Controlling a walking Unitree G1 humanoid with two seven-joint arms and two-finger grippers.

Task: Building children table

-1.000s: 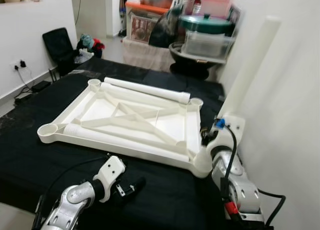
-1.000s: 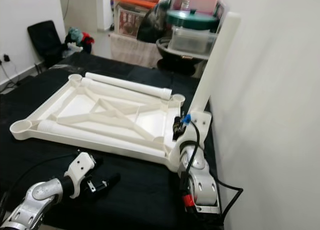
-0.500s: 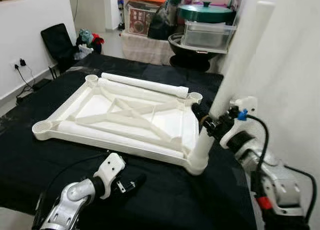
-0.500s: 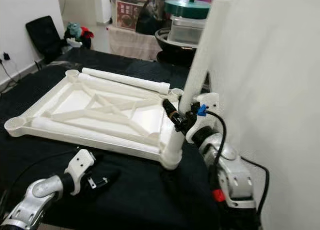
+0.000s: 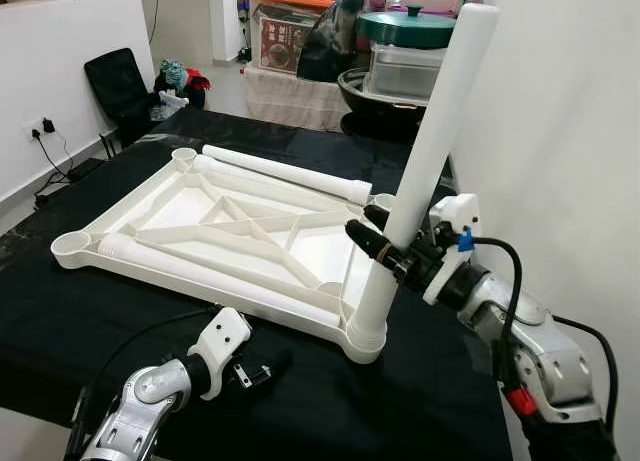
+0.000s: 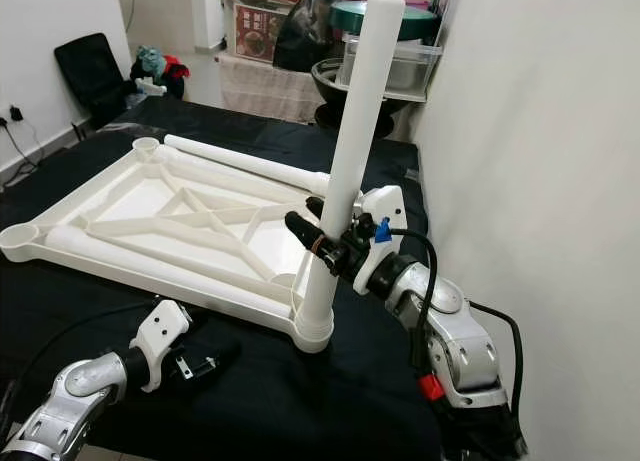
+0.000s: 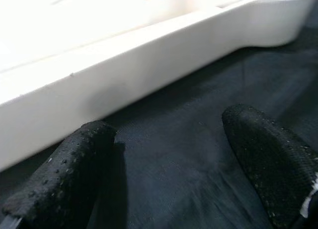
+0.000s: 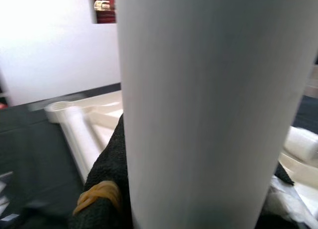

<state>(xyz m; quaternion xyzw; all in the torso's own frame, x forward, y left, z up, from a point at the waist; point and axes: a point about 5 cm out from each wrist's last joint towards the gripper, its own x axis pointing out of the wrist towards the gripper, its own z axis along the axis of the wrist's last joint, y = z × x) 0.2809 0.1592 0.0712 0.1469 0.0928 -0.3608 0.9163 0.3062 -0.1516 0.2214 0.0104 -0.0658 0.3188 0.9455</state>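
1. A black cloth-covered surface point(image 5: 60, 321) carries the parts and runs up to a white wall on the robot's right.
2. A large white plastic tabletop frame point(image 5: 200, 241), upside down with diagonal ribs and a round socket at each corner, lies flat on the surface.
3. A long white plastic tube leg point(image 5: 425, 186) stands in the frame's near right corner socket point(image 5: 366, 341), leaning slightly away from the robot toward the right.
4. Two more white tube legs lie on the frame: one point(image 5: 285, 174) along its far edge, the other point(image 5: 210, 279) along its near edge.
5. The right gripper point(image 6: 325, 239) is closed around the standing leg in its lower half, one black finger point(image 5: 372, 243) reaching past it on the frame side; in the right wrist view the leg point(image 8: 208, 110) stands directly before the camera.
6. The left gripper point(image 5: 262, 369) rests low on the surface just in front of the frame's near edge point(image 7: 124, 85), its two black fingers point(image 7: 64, 174) spread apart with nothing between them.
7. Beyond the surface stand stacked storage boxes point(image 5: 295, 36) and a black chair point(image 5: 118, 93).
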